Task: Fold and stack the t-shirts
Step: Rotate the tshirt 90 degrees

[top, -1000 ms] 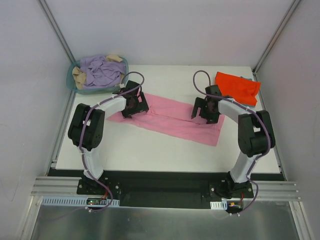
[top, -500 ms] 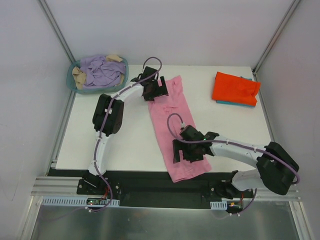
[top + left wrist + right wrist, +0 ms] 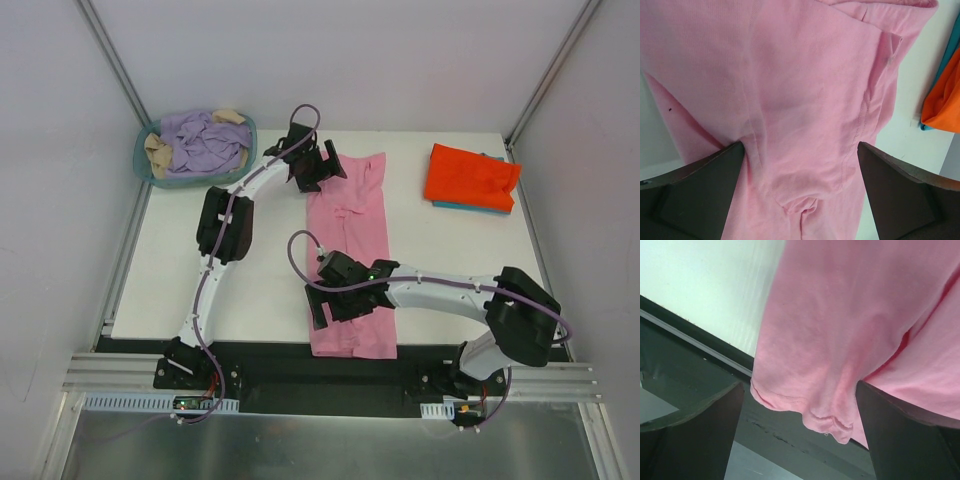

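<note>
Showing, from the top camera, three shirts on one white table [image 3: 230, 290]. One pink shirt [image 3: 350, 220] lies as a long strip from the far middle to the near edge, where its end hangs over onto the black rail [image 3: 270, 352]. One orange shirt [image 3: 470, 175] sits folded at the far right on top of one teal shirt [image 3: 478, 207], of which only an edge shows. The left gripper [image 3: 325, 165] is at the far end of the pink strip and the right gripper [image 3: 335, 305] is at its near end. One round basket [image 3: 140, 160] at the far left corner holds a lavender cloth [image 3: 200, 140] and beige pieces.

In the left wrist camera, the two fingers [image 3: 700, 200] stand wide apart with wrinkled pink fabric spread between them. The orange and teal shirts appear at the right edge.

In the right wrist camera, the two fingers [image 3: 910, 440] are likewise spread, with the pink hem between them, over the table edge and rail.
</note>
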Controlling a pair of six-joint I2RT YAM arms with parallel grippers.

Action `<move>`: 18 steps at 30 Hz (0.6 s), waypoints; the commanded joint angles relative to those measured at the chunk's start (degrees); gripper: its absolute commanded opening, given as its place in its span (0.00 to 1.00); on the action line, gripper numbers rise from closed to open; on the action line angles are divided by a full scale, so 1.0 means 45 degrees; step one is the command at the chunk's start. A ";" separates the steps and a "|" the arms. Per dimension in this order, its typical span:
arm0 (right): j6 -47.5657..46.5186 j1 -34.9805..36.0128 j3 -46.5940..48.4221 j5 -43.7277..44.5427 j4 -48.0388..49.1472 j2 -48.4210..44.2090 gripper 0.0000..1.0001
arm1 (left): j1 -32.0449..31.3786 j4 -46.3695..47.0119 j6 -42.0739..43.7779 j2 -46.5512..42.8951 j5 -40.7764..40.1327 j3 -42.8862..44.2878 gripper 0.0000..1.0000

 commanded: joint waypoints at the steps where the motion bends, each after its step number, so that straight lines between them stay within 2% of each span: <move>1: -0.0577 0.0048 0.0496 0.0448 -0.0449 -0.0869 0.97 | 0.0180 -0.0869 0.0534 -0.0158 -0.0193 0.0226 0.99; 4: -0.0987 -0.0030 0.0788 0.2609 -0.1422 -0.1687 0.97 | 0.0356 -0.0868 0.0554 -0.0137 0.0488 0.0754 0.99; 8: -0.1009 -0.0362 0.1548 0.4289 -0.2909 -0.2101 0.97 | 0.0376 -0.0868 0.1157 -0.0935 0.0627 0.1224 0.99; 10: -0.0891 -0.0518 0.1881 0.5015 -0.3476 -0.2043 0.97 | 0.0376 -0.0868 0.1471 -0.1405 0.0647 0.1361 0.99; 12: -0.0929 -0.0965 0.1941 0.4845 -0.3402 -0.1945 0.97 | 0.0376 -0.0868 0.1900 -0.2302 0.0783 0.1246 0.99; 15: -0.1086 -0.1687 0.2097 0.4492 -0.3128 -0.1497 0.97 | 0.0376 -0.0869 0.2370 -0.3883 0.0882 0.0097 0.99; 16: -0.1183 -0.1865 0.2194 0.4531 -0.2992 -0.1322 0.97 | 0.0356 -0.0888 0.2506 -0.4738 0.0804 -0.0874 1.00; 18: -0.1300 -0.2313 0.2604 0.4531 -0.2797 -0.0580 0.97 | 0.0356 -0.0868 0.2858 -0.5505 0.0066 -0.1875 0.99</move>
